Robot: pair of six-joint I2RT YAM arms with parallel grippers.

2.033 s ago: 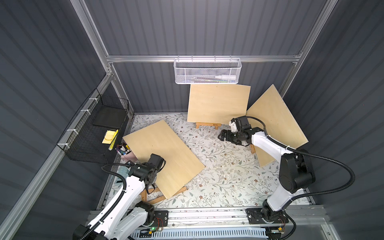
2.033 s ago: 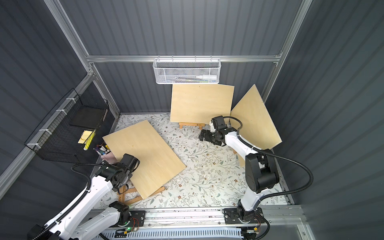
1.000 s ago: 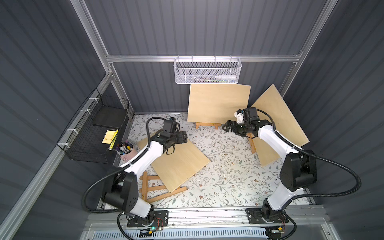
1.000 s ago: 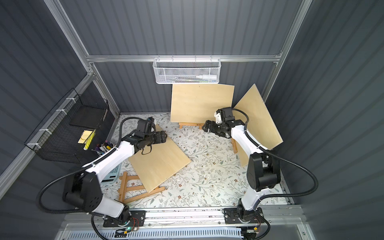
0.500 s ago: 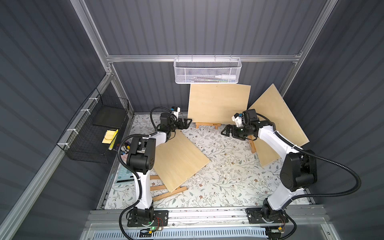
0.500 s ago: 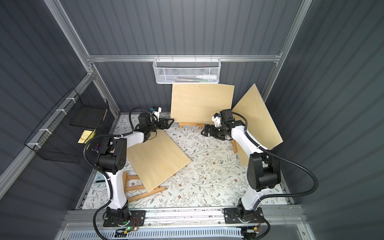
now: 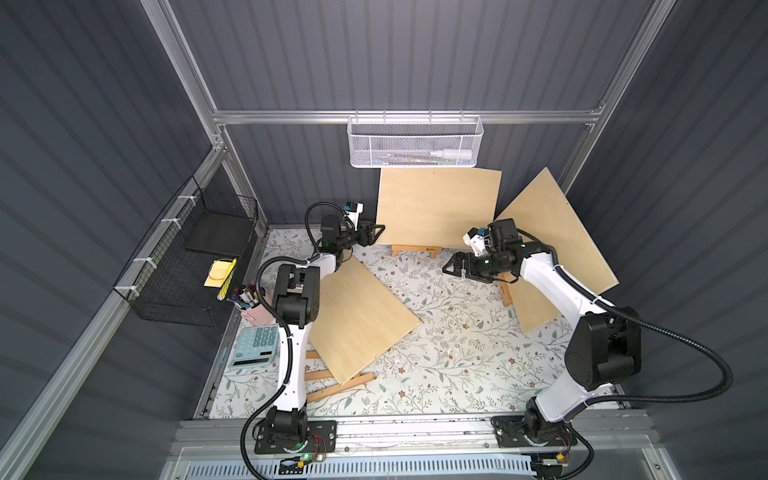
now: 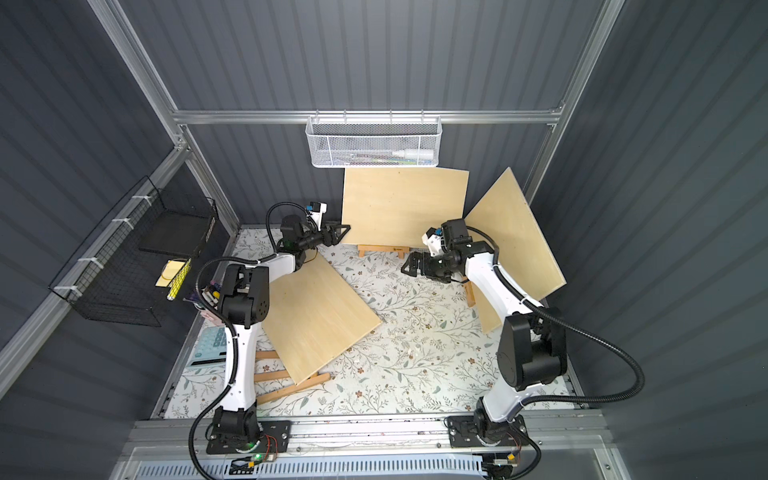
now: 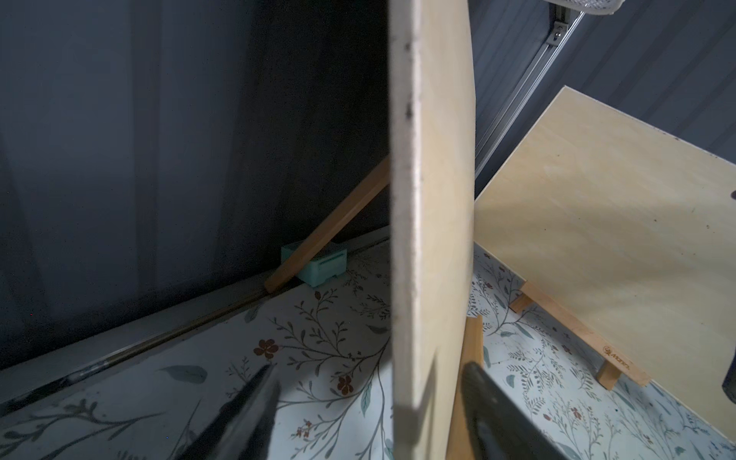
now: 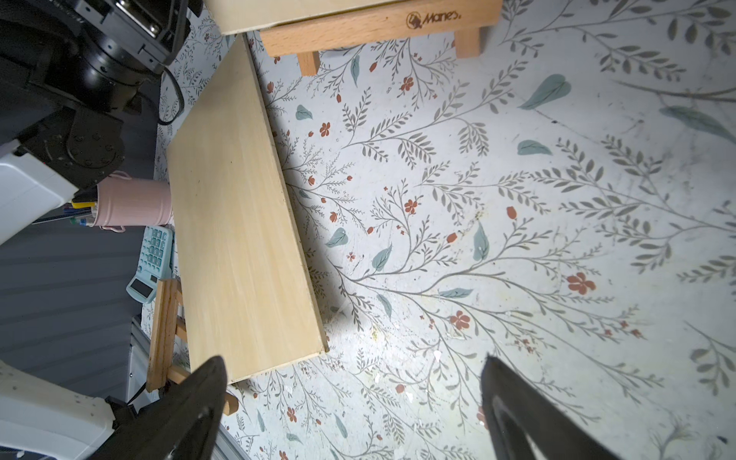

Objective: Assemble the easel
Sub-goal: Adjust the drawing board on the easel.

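A plywood board [image 7: 436,208] stands upright on an easel ledge [image 7: 415,250] at the back wall. My left gripper [image 7: 376,230] is open astride that board's left edge [image 9: 430,199], with a gap on one side; the easel's rear leg [image 9: 330,231] slants behind. A second board [image 7: 552,249] leans on an easel at the right. A third board [image 7: 361,316] lies flat over a folded wooden easel [image 7: 340,386] at the front left. My right gripper [image 7: 455,266] hovers open and empty over the floral table, between the back and right boards.
A pink pen cup [image 7: 253,309] and a teal calculator [image 7: 254,345] sit at the table's left edge. A black wire basket [image 7: 187,266] hangs on the left wall, a white mesh basket [image 7: 415,143] on the back rail. A small teal box [image 9: 318,267] lies behind the back board.
My left arm has swung from the flat board at the front left up to the back board's left edge, and its jaws have widened. The right gripper has barely shifted.
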